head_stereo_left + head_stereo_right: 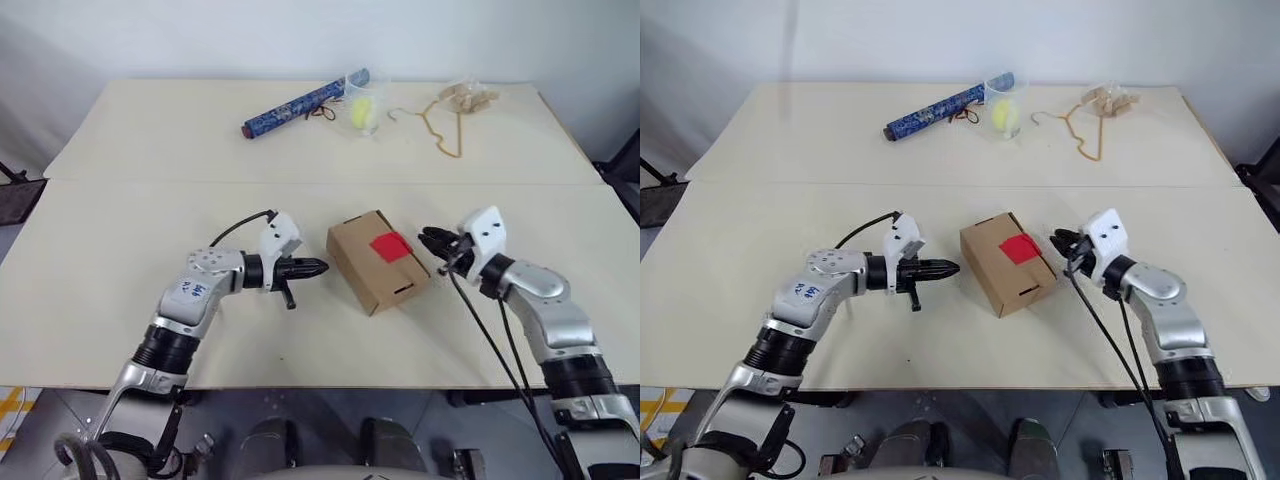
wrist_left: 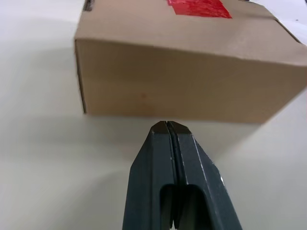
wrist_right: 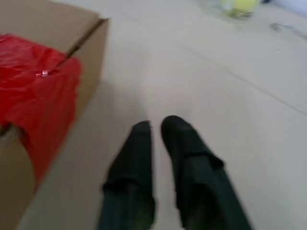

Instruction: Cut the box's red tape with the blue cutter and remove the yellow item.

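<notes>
Beside box point(image 1: 376, 260), both claws closed, empty

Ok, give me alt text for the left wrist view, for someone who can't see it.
The left gripper, fingers pressed shut and empty, points at the side wall of the brown cardboard box just ahead, not touching it. The red tape lies on the box's top face, and the box rests on a pale table.

A plain brown cardboard box point(image 1: 375, 260) carries a bright red square tape patch point(image 1: 391, 246) on top. At twelve o'clock lies a long dark-blue roll point(image 1: 304, 103) with a paler speckled pattern, beside a clear plastic cup point(image 1: 362, 100) holding a yellow-green ball point(image 1: 361, 112) (slightly pale). The table point(image 1: 150, 210) is cream; both two-fingered grippers' fingers point(image 2: 172, 172) are black.
</notes>
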Controlling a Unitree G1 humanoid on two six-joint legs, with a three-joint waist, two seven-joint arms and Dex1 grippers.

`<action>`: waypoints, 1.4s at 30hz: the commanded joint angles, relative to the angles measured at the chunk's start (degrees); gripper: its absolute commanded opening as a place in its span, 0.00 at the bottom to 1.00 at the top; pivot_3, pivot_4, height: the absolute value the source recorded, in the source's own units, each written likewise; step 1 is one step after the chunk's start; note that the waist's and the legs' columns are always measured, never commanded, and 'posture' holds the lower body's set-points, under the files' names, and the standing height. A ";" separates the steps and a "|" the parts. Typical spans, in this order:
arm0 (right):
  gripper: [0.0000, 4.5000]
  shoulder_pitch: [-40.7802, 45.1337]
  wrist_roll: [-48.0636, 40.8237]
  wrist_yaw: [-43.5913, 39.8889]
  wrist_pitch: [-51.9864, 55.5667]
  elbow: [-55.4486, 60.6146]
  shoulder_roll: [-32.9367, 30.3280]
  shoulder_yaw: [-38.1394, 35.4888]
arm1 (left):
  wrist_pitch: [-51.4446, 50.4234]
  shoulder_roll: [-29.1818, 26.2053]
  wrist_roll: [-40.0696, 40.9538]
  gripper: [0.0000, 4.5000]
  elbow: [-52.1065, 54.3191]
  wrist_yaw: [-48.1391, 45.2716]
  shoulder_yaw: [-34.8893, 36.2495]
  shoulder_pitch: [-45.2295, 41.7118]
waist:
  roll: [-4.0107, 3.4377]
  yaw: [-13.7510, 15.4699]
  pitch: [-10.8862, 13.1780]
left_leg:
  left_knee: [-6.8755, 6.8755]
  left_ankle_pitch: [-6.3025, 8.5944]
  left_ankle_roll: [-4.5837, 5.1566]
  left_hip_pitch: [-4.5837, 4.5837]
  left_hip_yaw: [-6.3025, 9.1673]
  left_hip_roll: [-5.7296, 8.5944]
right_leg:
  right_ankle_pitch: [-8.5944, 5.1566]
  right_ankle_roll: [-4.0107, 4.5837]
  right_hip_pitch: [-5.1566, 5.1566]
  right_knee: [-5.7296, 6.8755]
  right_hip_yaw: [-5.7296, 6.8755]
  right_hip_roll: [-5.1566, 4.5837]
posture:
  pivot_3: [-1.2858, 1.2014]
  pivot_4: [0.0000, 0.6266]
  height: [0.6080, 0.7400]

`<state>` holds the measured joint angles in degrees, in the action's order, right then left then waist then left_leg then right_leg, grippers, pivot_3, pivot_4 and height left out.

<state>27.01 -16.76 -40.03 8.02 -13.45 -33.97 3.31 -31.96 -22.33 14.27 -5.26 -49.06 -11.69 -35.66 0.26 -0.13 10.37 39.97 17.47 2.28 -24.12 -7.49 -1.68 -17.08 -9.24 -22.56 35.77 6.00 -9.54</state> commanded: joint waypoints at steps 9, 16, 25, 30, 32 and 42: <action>0.02 -7.89 -5.06 -3.90 21.34 27.20 1.28 4.16 | -4.06 -3.08 1.21 0.00 5.78 -2.47 -0.39 1.92 | 0.00 0.01 0.00 | -0.01 0.02 -0.04 0.00 0.06 -0.05 | 0.00 0.01 0.00 0.00 0.01 0.00 | 0.52 0.24 1.00; 0.02 -12.38 -4.43 -0.79 27.75 34.20 2.92 3.61 | -7.38 -7.82 4.42 0.00 11.16 -6.09 2.40 5.50 | -0.01 -0.10 -0.01 | -0.02 0.05 -0.09 0.01 0.08 -0.10 | -0.02 0.05 -0.02 0.00 0.03 0.01 | 0.52 0.24 1.00; 0.02 -13.37 -3.35 0.12 27.30 31.71 2.86 0.42 | -6.86 -9.13 2.36 0.00 10.51 -4.65 2.39 6.00 | -0.01 0.03 -0.01 | -0.02 0.06 -0.08 0.00 0.08 -0.05 | -0.02 0.05 -0.01 -0.04 0.03 0.00 | 0.52 0.24 1.00; 0.15 -14.10 -14.26 -0.49 41.29 38.09 -1.70 -10.05 | -9.24 -15.26 5.43 0.00 10.43 -9.53 5.37 2.63 | 0.00 0.06 0.00 | -0.06 0.06 -0.09 -0.05 0.09 -0.08 | -0.03 0.08 -0.08 -0.01 0.05 0.02 | 0.52 0.24 1.00; 0.30 -11.66 -21.61 -2.42 51.36 40.44 -7.31 -15.80 | -10.52 -18.15 8.49 0.00 11.80 -14.54 5.66 -0.47 | 0.00 0.15 0.03 | -0.06 0.07 -0.07 -0.05 0.09 -0.12 | -0.03 0.08 -0.05 -0.08 0.04 0.00 | 0.52 0.24 1.00; 0.99 6.18 -31.27 10.76 81.83 37.29 -0.15 -19.62 | -8.46 -6.67 5.24 0.00 7.21 -9.44 -2.36 -8.28 | 0.04 -0.09 0.00 | -0.17 0.08 -0.04 -0.12 0.06 -0.03 | -0.02 0.09 -0.14 -0.10 0.09 -0.02 | 0.52 0.24 1.00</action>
<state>31.27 -47.70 -31.38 87.68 23.63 -35.04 -14.99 -42.68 -29.42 21.84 2.95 -59.55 -12.64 -43.17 0.30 -0.22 10.37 39.74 17.53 2.22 -24.24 -7.45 -1.70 -17.10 -9.15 -22.74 35.67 6.09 -9.54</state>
